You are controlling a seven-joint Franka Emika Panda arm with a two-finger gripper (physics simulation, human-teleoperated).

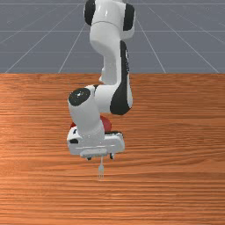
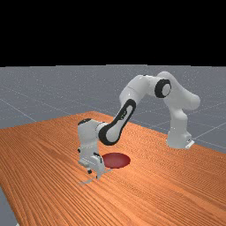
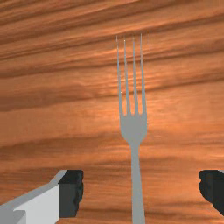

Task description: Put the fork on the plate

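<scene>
In the front view, the arm [image 1: 107,99] came from the top of the frame and covered 1 part of the red plate [image 1: 106,123], which lay left of the middle, behind the 2 fingers [image 1: 112,156]. In the far view the same plate could be seen almost complete, a little below the middle of the frame, and near the fingers on the far view's right.

The fork [image 1: 101,169] was on the bench [image 1: 176,132], in the front view just below the middle, and its 4 tines pointed to the bottom of the frame. The fingers were spread apart. In the wrist view the handle of the fork passed between them, and on its 2 sides there was a strip of wood.

The bench edge [image 1: 176,74] crossed the upper third of the front view, well apart from the fork, and the grey floor [image 1: 26,52] was beyond it. In the far view another edge of the bench went down to the lower left corner. Around the fork, wood continued on every side.
</scene>
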